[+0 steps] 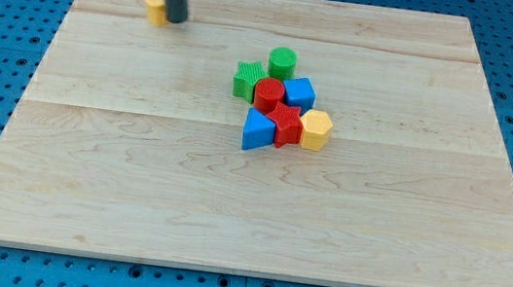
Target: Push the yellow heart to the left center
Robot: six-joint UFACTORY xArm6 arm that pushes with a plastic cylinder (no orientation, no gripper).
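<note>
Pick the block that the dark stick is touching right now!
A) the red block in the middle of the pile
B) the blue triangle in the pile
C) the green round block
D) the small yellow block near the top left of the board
D: my tip sits right against the yellow block near the view's top left, far from the pile holding the blue triangle.

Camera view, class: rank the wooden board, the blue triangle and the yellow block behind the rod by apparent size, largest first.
1. Wooden board, by far.
2. Blue triangle.
3. Yellow block, though my tip partly hides it and it lies farther up the view, so this is unsure.
</note>
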